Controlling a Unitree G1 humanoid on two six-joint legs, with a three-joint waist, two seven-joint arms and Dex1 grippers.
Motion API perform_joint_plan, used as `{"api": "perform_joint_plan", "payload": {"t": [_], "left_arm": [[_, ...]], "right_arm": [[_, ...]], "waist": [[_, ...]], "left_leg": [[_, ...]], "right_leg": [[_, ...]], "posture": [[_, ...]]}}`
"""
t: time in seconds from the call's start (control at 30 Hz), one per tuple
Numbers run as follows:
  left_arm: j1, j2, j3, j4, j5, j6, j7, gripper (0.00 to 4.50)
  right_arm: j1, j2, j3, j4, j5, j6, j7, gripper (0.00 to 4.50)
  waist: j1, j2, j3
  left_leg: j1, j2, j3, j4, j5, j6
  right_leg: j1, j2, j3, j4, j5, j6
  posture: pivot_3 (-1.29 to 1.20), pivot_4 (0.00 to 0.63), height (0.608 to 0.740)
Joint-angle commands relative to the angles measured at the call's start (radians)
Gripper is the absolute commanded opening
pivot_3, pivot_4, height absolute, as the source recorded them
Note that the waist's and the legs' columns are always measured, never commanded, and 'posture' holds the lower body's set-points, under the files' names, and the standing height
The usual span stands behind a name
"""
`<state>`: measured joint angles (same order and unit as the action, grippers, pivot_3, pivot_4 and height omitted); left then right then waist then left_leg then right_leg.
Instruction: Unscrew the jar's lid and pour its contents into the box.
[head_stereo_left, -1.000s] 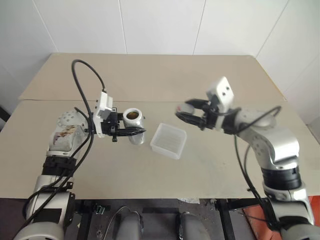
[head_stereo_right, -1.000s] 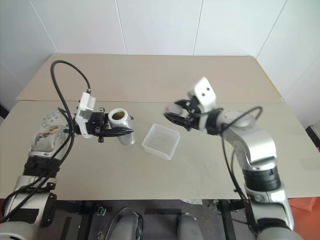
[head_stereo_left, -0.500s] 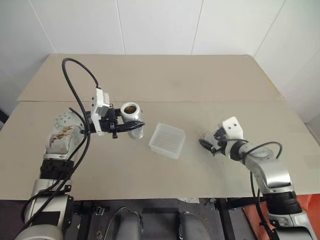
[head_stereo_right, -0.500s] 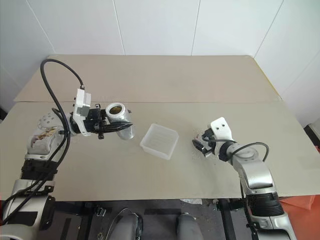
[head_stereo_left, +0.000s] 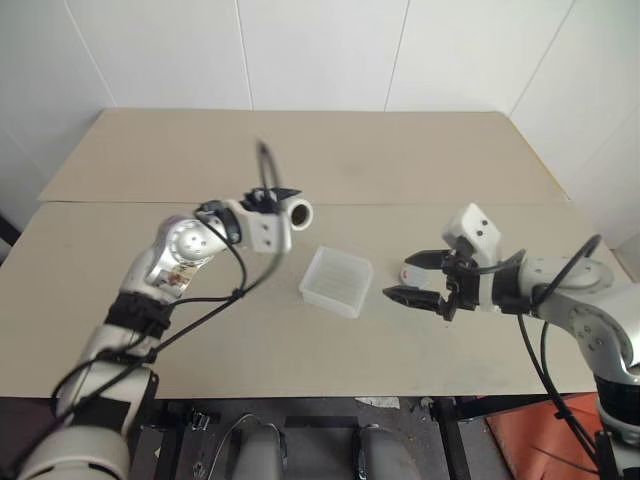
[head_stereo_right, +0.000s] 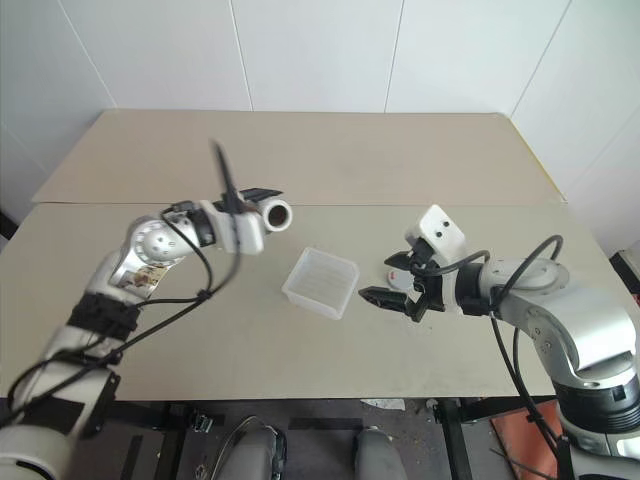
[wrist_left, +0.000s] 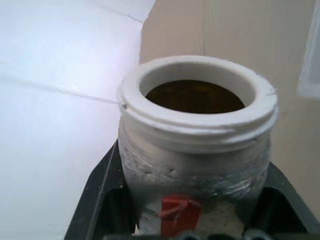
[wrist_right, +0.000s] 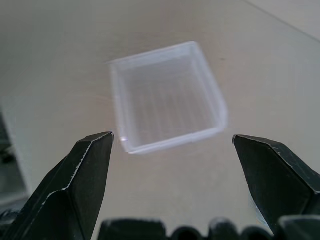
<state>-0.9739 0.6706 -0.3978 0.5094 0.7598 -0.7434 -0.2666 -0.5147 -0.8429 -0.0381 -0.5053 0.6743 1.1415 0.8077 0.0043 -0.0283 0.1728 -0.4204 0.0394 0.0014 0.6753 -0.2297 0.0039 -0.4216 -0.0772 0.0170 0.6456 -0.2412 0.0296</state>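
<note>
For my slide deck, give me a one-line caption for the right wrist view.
Open right pincer faces the empty translucent box on the beige table.

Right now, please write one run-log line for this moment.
left gripper: shut on open silvery jar | right gripper: open, empty | translucent square box: empty

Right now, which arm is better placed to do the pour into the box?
Left. Its end effector grips the open jar, already tipped sideways beside the box. The right end effector is open and empty.
</note>
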Motion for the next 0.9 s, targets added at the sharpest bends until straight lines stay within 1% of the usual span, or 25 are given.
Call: {"api": "perform_joint_plan", "payload": {"t": [0.03, 0.1, 0.13, 0.2, 0.27, 0.43, 0.53, 0.67, 0.77, 0.83, 0.87, 0.9], "left_arm": [[-0.165, 0.034, -0.194, -0.006, 0.446, -0.061, 0.468, 1.98], [-0.197, 0.015, -0.267, 0.01, 0.559, -0.01, 0.587, 1.98], [-0.205, -0.001, -0.294, 0.007, 0.608, 0.035, 0.622, 1.98], [-0.225, -0.037, -0.338, 0.004, 0.692, 0.12, 0.664, 1.98], [-0.231, -0.066, -0.373, -0.004, 0.738, 0.163, 0.692, 1.98], [-0.217, -0.077, -0.44, -0.006, 0.798, 0.196, 0.752, 1.98], [-0.224, -0.079, -0.45, 0.014, 0.795, 0.202, 0.767, 1.98], [-0.231, -0.078, -0.449, 0.034, 0.792, 0.2, 0.772, 1.98], [-0.221, -0.08, -0.42, 0.055, 0.724, 0.16, 0.746, 1.98], [-0.192, -0.095, -0.366, 0.09, 0.561, 0.078, 0.654, 1.98], [-0.142, -0.108, -0.291, 0.099, 0.364, 0.075, 0.507, 1.98], [-0.083, -0.126, -0.207, 0.081, 0.153, 0.127, 0.33, 1.98]], "right_arm": [[-0.051, -0.035, 0.012, 0.003, 0.036, 0.003, 0.051, 4.45], [-0.068, -0.037, 0.016, 0.017, 0.043, -0.001, 0.063, 4.45], [-0.075, -0.035, 0.018, 0.025, 0.044, -0.004, 0.067, 4.45], [-0.084, -0.027, 0.019, 0.036, 0.041, -0.011, 0.065, 4.45], [-0.09, -0.013, 0.013, 0.039, 0.046, -0.008, 0.055, 4.45], [-0.095, 0.006, -0.02, 0.025, 0.071, 0.002, 0.023, 4.45], [-0.087, 0.012, -0.045, 0.015, 0.099, 0.009, 0.007, 4.45], [-0.074, 0.007, -0.039, 0.002, 0.103, -0.004, -0.008, 4.45], [-0.069, 0.009, -0.031, 0.0, 0.1, -0.021, -0.013, 4.45], [-0.068, 0.012, -0.027, -0.002, 0.097, -0.028, -0.018, 4.45], [-0.065, 0.016, -0.025, -0.006, 0.09, -0.039, -0.023, 4.45], [-0.062, 0.018, -0.025, -0.009, 0.086, -0.047, -0.028, 4.45]], "waist": [[0.008, 0.0, 0.0], [0.009, 0.001, 0.0], [0.009, 0.001, 0.0], [0.009, 0.0, 0.0], [0.011, 0.0, 0.0], [0.004, 0.0, 0.0], [0.007, 0.0, 0.0], [0.008, 0.0, 0.0], [0.008, 0.0, 0.0], [0.008, 0.0, 0.0], [0.007, 0.0, 0.0], [0.005, 0.002, -0.001]], "left_leg": [[-0.001, 0.0, 0.0, 0.001, 0.0, 0.0], [-0.002, -0.002, 0.0, 0.001, 0.0, 0.0], [-0.002, -0.003, 0.001, 0.001, 0.0, 0.0], [-0.003, -0.004, 0.001, 0.001, 0.0, 0.0], [-0.004, -0.004, 0.001, 0.002, 0.0, 0.0], [-0.004, -0.004, 0.001, 0.001, 0.0, 0.0], [-0.003, -0.004, 0.001, 0.002, 0.0, 0.0], [-0.003, -0.004, 0.0, 0.002, 0.0, 0.0], [-0.004, -0.004, 0.0, 0.002, 0.0, 0.0], [-0.004, -0.004, 0.0, 0.002, 0.0, 0.0], [-0.003, -0.004, 0.0, 0.002, 0.0, 0.0], [-0.003, -0.004, 0.0, 0.002, 0.0, 0.0]], "right_leg": [[-0.001, 0.0, 0.0, 0.0, 0.0, 0.0], [0.0, -0.002, 0.0, 0.0, 0.001, 0.002], [0.0, -0.003, 0.0, 0.0, 0.0, 0.003], [0.0, -0.004, 0.0, 0.001, 0.0, 0.004], [-0.001, -0.004, 0.0, 0.001, 0.0, 0.004], [-0.003, -0.004, 0.0, 0.002, 0.0, 0.004], [-0.002, -0.004, 0.0, 0.002, 0.0, 0.004], [-0.002, -0.005, 0.0, 0.002, 0.0, 0.004], [-0.002, -0.005, 0.0, 0.002, 0.0, 0.004], [-0.002, -0.005, 0.0, 0.002, 0.0, 0.004], [-0.002, -0.005, 0.0, 0.002, 0.0, 0.004], [-0.002, -0.005, 0.0, 0.002, 0.0, 0.004]], "posture": [[0.0, 0.15, 0.74], [0.0, 0.15, 0.74], [0.0, 0.15, 0.74], [0.0, 0.15, 0.74], [0.0, 0.15, 0.74], [0.0, 0.15, 0.74], [0.0, 0.15, 0.74], [0.0, 0.15, 0.74], [0.0, 0.15, 0.74], [0.0, 0.15, 0.74], [0.0, 0.15, 0.74], [0.0, 0.15, 0.74]]}}
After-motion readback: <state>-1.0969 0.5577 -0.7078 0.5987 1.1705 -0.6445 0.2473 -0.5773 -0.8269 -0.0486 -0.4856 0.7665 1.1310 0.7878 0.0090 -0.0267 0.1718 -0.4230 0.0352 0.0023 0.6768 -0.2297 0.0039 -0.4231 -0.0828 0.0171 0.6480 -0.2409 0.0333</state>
